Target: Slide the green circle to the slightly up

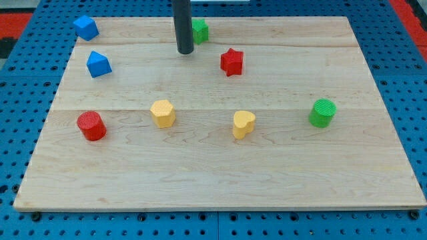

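Observation:
The green circle (322, 113) stands on the wooden board (220, 173) at the view's right, about mid-height. My tip (185, 51) is near the view's top centre, far up and to the left of the green circle. It sits just left of a green block (199, 31), whose shape the rod partly hides.
A red star (231, 62) lies right of my tip. Two blue blocks (85, 28) (98, 64) sit at the top left. A red circle (91, 126), a yellow hexagon-like block (163, 113) and a yellow heart (243, 124) line the middle.

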You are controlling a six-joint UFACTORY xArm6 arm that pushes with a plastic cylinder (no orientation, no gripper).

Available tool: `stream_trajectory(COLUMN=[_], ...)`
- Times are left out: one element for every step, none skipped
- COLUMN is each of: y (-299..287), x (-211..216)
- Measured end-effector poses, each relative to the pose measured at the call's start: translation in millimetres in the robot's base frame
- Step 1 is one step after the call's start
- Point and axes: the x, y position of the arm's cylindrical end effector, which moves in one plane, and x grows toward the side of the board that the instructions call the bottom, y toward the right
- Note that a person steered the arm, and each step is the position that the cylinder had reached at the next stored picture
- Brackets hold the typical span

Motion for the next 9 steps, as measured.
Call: stream_trajectory(y=[0,10,63,137,205,273,301,284,251], x=[32,68,84,84,83,96,136,170,176])
